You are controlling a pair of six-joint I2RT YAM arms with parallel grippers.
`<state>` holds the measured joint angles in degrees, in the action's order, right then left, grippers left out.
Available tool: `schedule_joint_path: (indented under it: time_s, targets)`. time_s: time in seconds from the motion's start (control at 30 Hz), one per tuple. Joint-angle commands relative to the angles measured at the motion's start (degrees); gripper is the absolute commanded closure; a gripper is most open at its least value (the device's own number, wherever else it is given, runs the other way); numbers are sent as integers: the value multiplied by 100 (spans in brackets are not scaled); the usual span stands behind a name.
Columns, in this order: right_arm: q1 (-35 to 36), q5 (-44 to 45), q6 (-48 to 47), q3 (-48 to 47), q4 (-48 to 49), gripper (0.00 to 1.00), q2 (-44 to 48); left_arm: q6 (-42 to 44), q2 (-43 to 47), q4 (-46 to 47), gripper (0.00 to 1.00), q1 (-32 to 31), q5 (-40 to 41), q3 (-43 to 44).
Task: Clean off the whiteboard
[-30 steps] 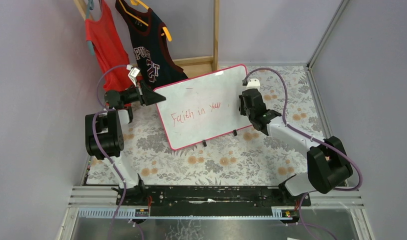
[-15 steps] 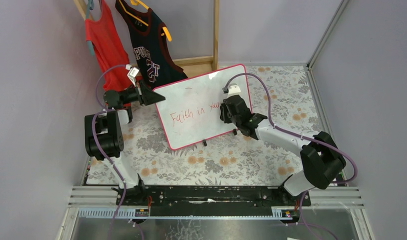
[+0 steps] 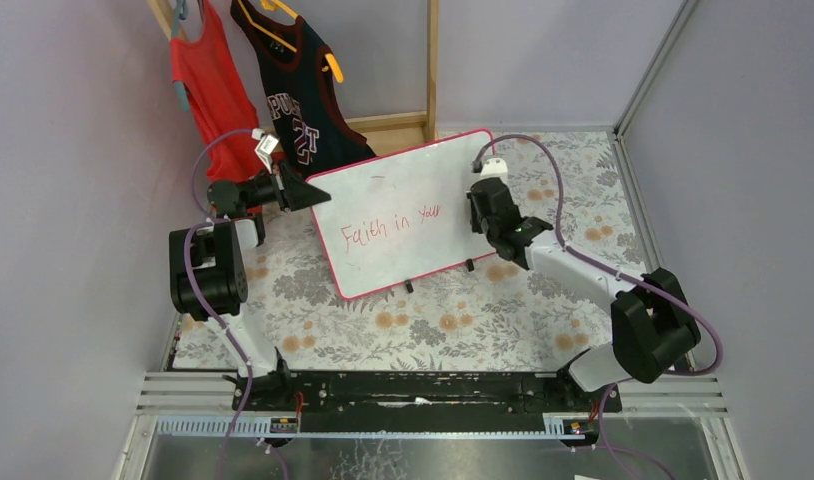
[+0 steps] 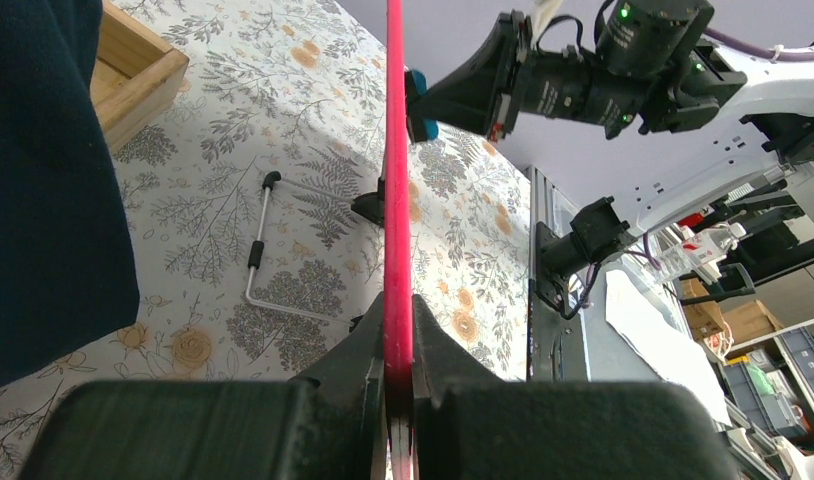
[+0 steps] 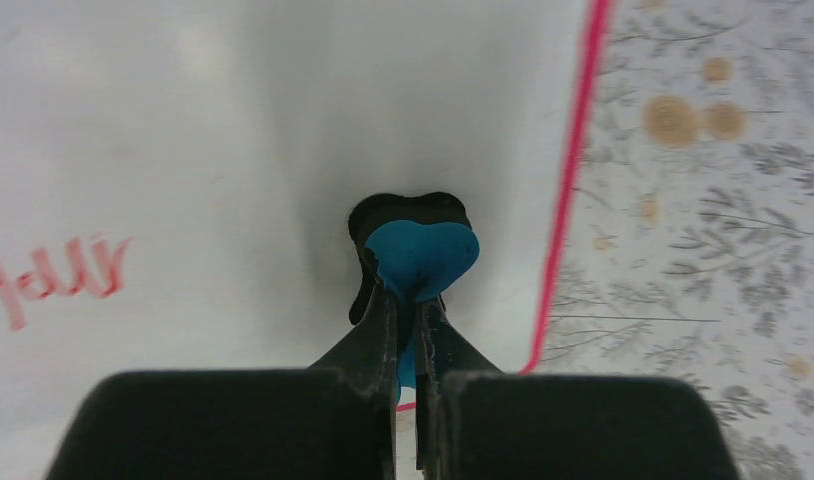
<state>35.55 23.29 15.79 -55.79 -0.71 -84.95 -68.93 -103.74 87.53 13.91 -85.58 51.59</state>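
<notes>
- On the table (image 3: 543, 320), the whiteboard (image 3: 403, 190) was propped upright, its red lettering (image 3: 388, 225) unerased.
- Its left edge was clamped by the left tool (image 4: 396, 330).
- A blue eraser (image 5: 421, 255) was pinched in the right tool (image 5: 408, 310), right of the writing; a leftward wipe was judged due next.

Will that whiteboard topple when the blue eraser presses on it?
Probably stiff: the whiteboard looks flat though held by one edge. Likely tippy alone, propped on small feet; the left claw pinching its frame should steady it.
</notes>
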Motion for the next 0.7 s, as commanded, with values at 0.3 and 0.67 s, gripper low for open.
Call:
schedule_joint_path:
  time_s: [0.3, 0.67]
  targets:
    - [2, -270, -124, -536, 93, 100, 41, -165, 157, 423, 100, -95, -574, -149]
    - [993, -638, 46, -1166, 316, 100, -822, -200, 202, 423, 100, -121, -562, -112]
